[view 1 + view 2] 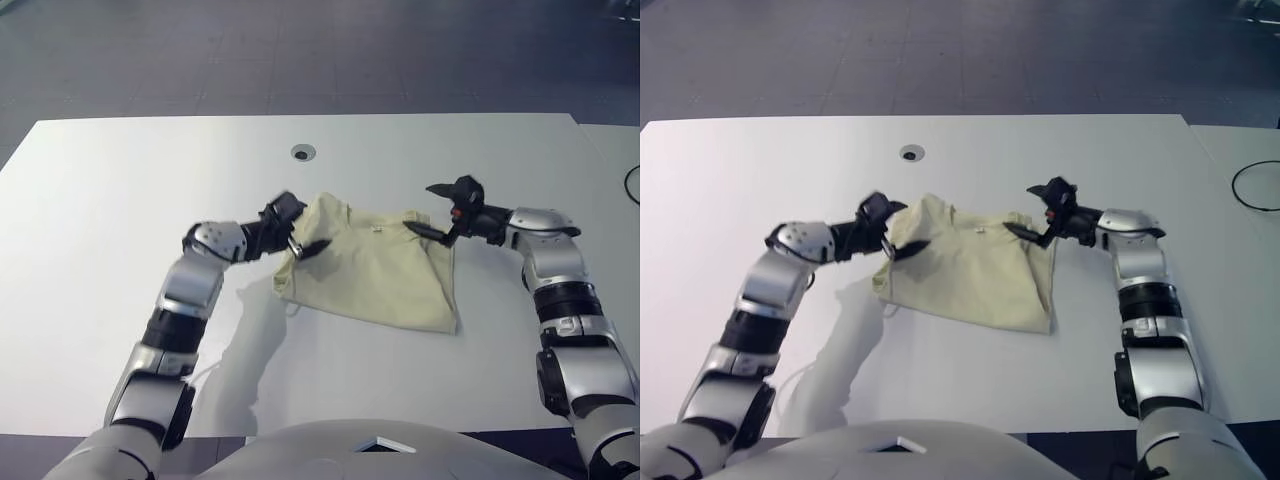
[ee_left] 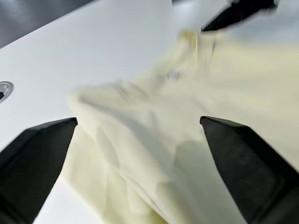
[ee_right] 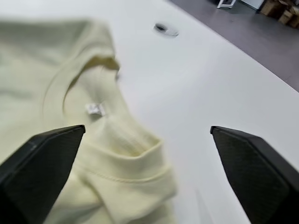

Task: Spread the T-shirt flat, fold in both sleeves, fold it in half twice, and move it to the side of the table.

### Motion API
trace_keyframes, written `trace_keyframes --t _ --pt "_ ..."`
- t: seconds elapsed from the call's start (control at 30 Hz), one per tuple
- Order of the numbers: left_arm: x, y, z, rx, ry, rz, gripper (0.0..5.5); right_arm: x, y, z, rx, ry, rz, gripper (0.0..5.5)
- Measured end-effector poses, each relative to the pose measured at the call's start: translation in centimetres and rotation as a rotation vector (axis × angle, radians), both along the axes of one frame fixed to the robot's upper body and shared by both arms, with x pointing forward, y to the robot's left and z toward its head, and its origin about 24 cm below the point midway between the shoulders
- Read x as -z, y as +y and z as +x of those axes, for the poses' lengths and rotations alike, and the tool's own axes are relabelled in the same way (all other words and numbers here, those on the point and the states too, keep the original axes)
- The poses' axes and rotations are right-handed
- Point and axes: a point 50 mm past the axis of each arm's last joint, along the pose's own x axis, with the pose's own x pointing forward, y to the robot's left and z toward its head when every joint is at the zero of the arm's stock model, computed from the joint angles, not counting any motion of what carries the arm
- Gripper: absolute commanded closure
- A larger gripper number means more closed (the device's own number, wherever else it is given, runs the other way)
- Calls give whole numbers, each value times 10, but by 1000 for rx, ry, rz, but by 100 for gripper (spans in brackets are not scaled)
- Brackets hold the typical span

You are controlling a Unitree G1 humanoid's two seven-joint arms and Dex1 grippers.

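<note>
A pale yellow T-shirt (image 1: 375, 270) lies rumpled and partly doubled over in the middle of the white table (image 1: 120, 180). Its collar and tag (image 3: 96, 109) face the far side. My left gripper (image 1: 300, 228) is open at the shirt's left edge, its fingers (image 2: 37, 158) spread wide over the cloth (image 2: 187, 116). My right gripper (image 1: 420, 208) is open at the far right corner by the collar, with the shirt's folded edge (image 3: 121, 158) between its spread fingers (image 3: 257, 168). Neither gripper holds the cloth.
A round metal grommet (image 1: 303, 153) is set into the table beyond the shirt. A black cable loop (image 1: 1255, 185) lies on the neighbouring table at the right. Dark floor lies past the far edge. Bare tabletop surrounds the shirt on all sides.
</note>
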Motion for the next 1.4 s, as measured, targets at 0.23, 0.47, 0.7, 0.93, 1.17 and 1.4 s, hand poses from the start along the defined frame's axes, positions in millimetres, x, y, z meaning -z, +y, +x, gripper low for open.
trace_keyframes --t 0.23,0.47,0.7,0.93,1.17,1.4 --pt "4 2 -3 59 -159 249 11 10 -3 1 -5 -77 -114 13" --pt "7 12 11 136 -214 390 11 3 -8 -14 -131 -107 -226 13" --pt "0 25 56 229 -292 520 11 -10 21 -43 -359 -55 -313 13" --pt "-12 37 87 377 -395 688 11 -28 58 -56 -428 -53 -284 13" --pt "-44 9 92 533 -745 663 11 -66 75 -33 -316 -194 -173 13" --pt "-58 35 70 485 -820 515 11 -66 41 -27 -187 -203 -228 13"
